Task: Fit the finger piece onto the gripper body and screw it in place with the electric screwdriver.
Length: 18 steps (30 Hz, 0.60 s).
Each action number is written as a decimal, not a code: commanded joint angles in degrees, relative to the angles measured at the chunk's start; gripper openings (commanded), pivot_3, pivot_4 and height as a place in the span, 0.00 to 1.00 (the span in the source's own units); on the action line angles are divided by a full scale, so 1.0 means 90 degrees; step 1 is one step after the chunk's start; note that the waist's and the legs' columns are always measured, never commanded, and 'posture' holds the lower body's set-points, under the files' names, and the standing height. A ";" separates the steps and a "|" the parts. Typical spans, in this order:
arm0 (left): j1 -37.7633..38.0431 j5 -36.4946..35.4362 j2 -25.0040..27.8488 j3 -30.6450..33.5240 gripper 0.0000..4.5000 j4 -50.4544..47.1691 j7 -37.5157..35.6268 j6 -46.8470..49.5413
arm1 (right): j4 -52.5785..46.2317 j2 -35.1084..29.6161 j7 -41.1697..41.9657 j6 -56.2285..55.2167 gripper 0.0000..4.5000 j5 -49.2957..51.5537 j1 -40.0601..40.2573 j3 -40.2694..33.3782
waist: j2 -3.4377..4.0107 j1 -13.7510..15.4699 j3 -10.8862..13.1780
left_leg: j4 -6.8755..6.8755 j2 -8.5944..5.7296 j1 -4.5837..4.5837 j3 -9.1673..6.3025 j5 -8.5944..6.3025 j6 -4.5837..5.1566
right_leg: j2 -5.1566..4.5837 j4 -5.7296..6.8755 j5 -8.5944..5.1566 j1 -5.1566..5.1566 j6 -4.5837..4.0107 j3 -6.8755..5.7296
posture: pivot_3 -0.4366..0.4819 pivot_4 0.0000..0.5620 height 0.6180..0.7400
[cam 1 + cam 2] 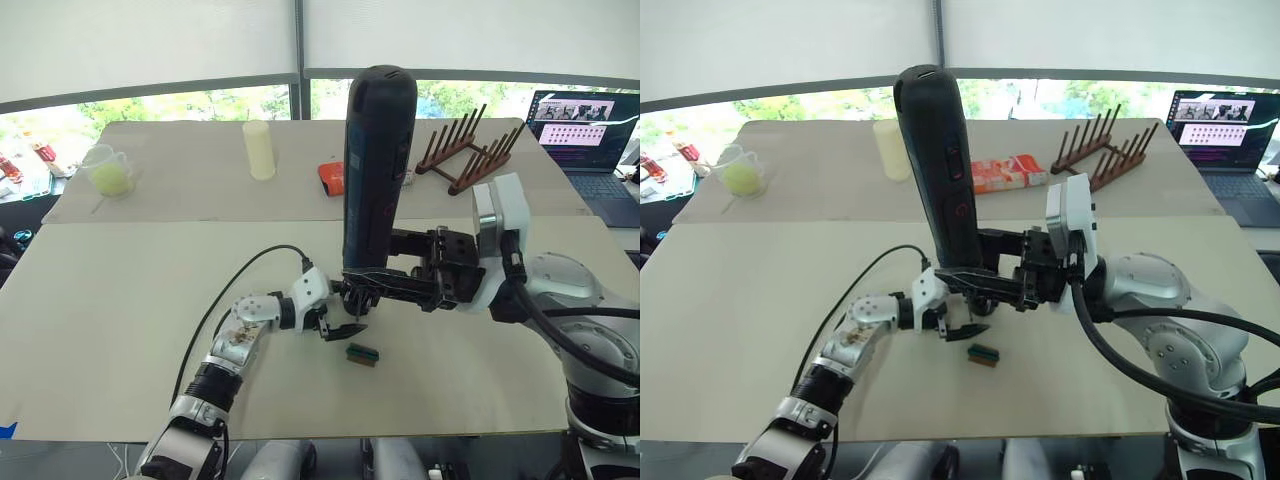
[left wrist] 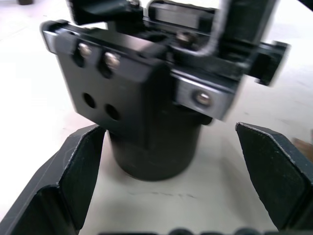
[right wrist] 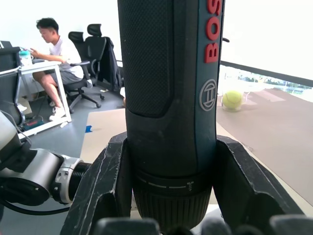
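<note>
Two grippers crowd one spot: the right gripper (image 1: 985, 285) pinches the electric screwdriver (image 1: 940, 170) upright over the gripper body (image 2: 151, 112), which stands on the table (image 1: 120, 300) between the left gripper's (image 1: 345, 320) spread fingers. With nothing clamping that body, my worry is the bit's push tipping or spinning it. I can't tell where the finger piece sits.

Beige table (image 1: 120, 300) bears gripper body (image 2: 151, 147) (green-brown block (image 1: 362, 353) nearby).
</note>
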 commanded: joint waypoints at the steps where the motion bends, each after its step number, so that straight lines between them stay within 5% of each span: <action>1: -0.0014 0.0015 -0.0035 -0.0126 0.82 -0.0024 0.0060 -0.0086 | -0.0060 0.0099 0.0068 -0.0367 0.42 -0.0143 -0.0243 -0.0023 | 0.0000 -0.0003 0.0000 | 0.0000 0.0000 0.0000 0.0000 0.0000 0.0000 | 0.0000 0.0000 0.0000 0.0000 0.0000 0.0000 | 0.48 0.27 1.00; 4: -0.0079 0.0006 -0.0079 -0.0136 0.53 0.0107 0.0128 -0.0101 | 0.0082 0.0193 0.0036 -0.0479 0.42 -0.0403 -0.0430 0.0084 | 0.0000 0.0000 0.0000 | 0.0000 0.0000 0.0000 0.0000 0.0000 0.0000 | -0.0001 0.0001 0.0000 0.0000 0.0000 -0.0001 | 0.48 0.27 1.00; 5: -0.0101 0.0005 -0.0085 -0.0140 0.51 0.0149 0.0134 -0.0121 | 0.0133 0.0225 0.0045 -0.0504 0.42 -0.0478 -0.0489 0.0111 | 0.0000 0.0008 0.0000 | 0.0001 0.0000 0.0000 0.0001 0.0000 0.0000 | 0.0000 0.0000 0.0000 0.0001 0.0000 -0.0003 | 0.48 0.27 1.00; 18: -0.0252 -0.0010 -0.0118 -0.0179 0.51 0.0420 0.0137 -0.0291 | 0.0471 0.0360 0.0309 -0.0803 0.42 -0.1227 -0.0722 0.0369 | 0.0000 0.0045 0.0000 | 0.0003 -0.0002 0.0005 -0.0001 0.0000 0.0000 | 0.0003 -0.0001 0.0001 0.0009 0.0001 -0.0002 | 0.48 0.27 1.00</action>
